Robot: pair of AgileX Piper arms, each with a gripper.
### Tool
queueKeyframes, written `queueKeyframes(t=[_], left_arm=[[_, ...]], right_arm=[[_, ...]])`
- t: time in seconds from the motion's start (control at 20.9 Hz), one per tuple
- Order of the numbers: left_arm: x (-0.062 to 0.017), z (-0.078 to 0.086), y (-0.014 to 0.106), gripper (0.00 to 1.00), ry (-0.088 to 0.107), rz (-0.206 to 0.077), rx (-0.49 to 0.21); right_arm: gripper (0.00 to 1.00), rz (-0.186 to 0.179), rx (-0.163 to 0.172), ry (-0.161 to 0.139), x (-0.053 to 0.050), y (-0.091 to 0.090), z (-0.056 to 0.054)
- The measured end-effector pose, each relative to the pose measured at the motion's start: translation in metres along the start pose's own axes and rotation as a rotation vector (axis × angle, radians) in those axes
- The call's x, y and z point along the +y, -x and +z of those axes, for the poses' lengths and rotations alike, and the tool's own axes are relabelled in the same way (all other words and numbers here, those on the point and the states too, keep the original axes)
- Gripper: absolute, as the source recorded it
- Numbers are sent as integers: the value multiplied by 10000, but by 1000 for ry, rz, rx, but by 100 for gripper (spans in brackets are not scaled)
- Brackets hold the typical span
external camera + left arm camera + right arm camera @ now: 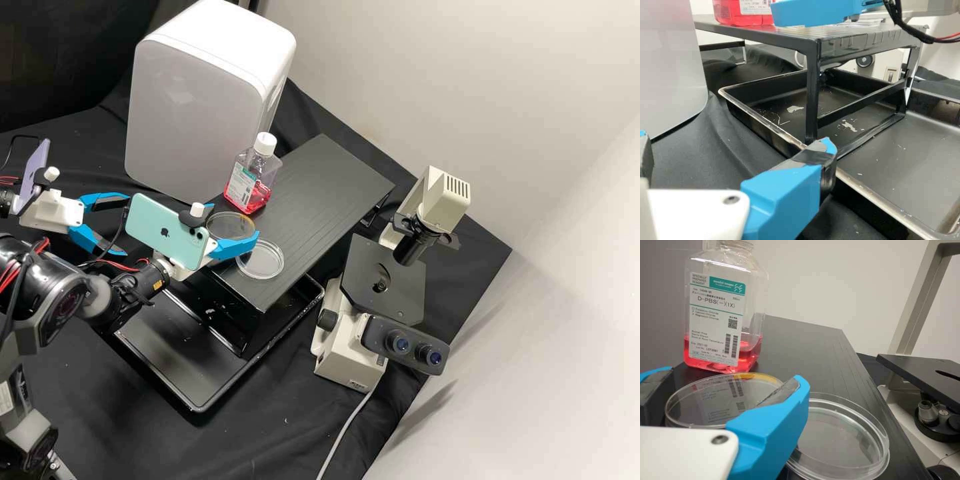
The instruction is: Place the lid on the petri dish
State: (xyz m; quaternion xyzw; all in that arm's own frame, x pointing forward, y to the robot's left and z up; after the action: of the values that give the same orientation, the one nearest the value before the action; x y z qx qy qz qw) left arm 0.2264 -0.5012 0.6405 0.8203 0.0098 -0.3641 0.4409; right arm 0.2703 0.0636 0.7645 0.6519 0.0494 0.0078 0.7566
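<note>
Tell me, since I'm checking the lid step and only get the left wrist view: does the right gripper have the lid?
Observer: Yes, the right gripper is shut on the lid, with one blue finger at each side of its rim.
Operator: Is it in place yet?
Observer: No. The petri dish sits uncovered on top of the black rack, and the lid is beside it, not centred over it.
Operator: Anything crowding that spot?
Observer: A white-capped bottle of red liquid stands on the rack just beyond the lid, on the side away from the dish.
</note>
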Motion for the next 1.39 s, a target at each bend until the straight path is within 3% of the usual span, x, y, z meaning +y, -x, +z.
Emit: queueKeyframes(t=[0.29,0.81,1.1,1.29,1.39], left_arm=[[0,0,0,100,0,0,0],[-4,-4,-15,100,5,2,10],[-4,-4,-15,100,5,2,10],[-5,-1,-15,100,5,2,8],[-5,-1,-15,100,5,2,8]], right_arm=[[0,14,-8,-1,51,67,29],[0,84,-28,-12,234,178,85],[0,106,-60,-19,288,174,169],[0,107,-108,-46,288,191,295],[0,119,-114,-56,304,195,336]])
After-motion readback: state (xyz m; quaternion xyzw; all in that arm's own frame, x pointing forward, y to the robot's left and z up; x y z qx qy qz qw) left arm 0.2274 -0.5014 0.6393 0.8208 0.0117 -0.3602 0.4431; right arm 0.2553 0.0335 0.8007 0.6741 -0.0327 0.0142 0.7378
